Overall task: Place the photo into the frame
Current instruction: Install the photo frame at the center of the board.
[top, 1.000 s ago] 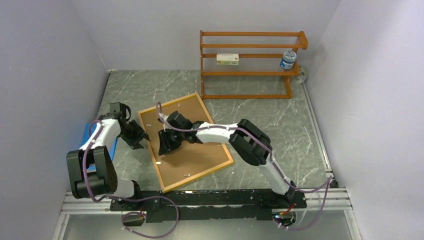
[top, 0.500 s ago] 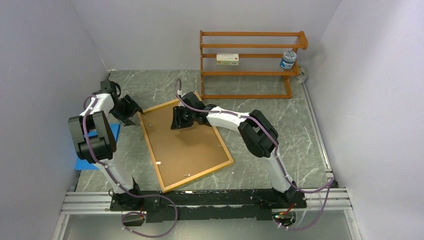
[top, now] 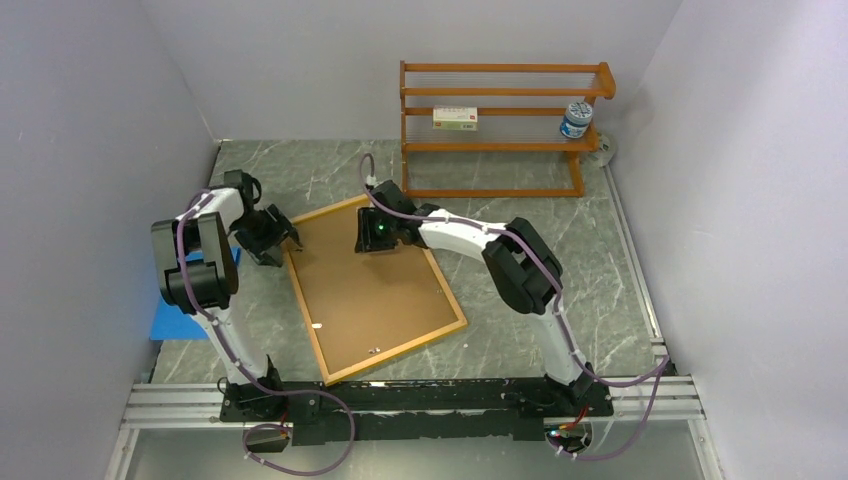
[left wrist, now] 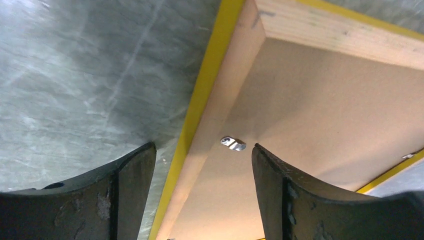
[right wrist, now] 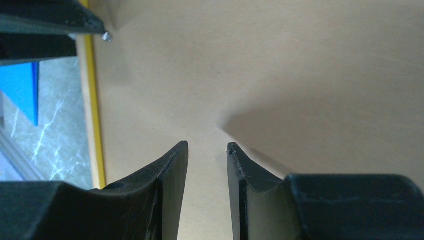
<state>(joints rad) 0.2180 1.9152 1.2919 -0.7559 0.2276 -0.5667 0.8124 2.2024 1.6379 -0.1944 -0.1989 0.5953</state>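
Lying face down on the marble table [top: 580,260], the frame [top: 395,353] shows its wood-coloured back, with a thin line of yellow along its side. The brown backing board [top: 375,300] sits inside it and covers the whole middle.

The photo can't be seen in any picture. It may be under the board already, but the pictures don't show that, so I can't tell.

The left gripper [top: 270,240] is at the far left corner of the frame. Its claw is spread wide, with one finger out over the table and one over the board, and the frame's side sits between them. It holds nothing. A little metal clip [left wrist: 233,144] sits on the frame's back between those fingers.

The right gripper [top: 377,235] hangs over the far part of the board. Its claw is spread only a little, with a thin gap, and nothing is in it.

My guess is that the job is close to its end. The board is in place, and what's left looks like turning the little clips to lock it, then maybe flipping the frame over to check the picture.

A blue sheet [top: 165,322] lies off to the left, near the wall.
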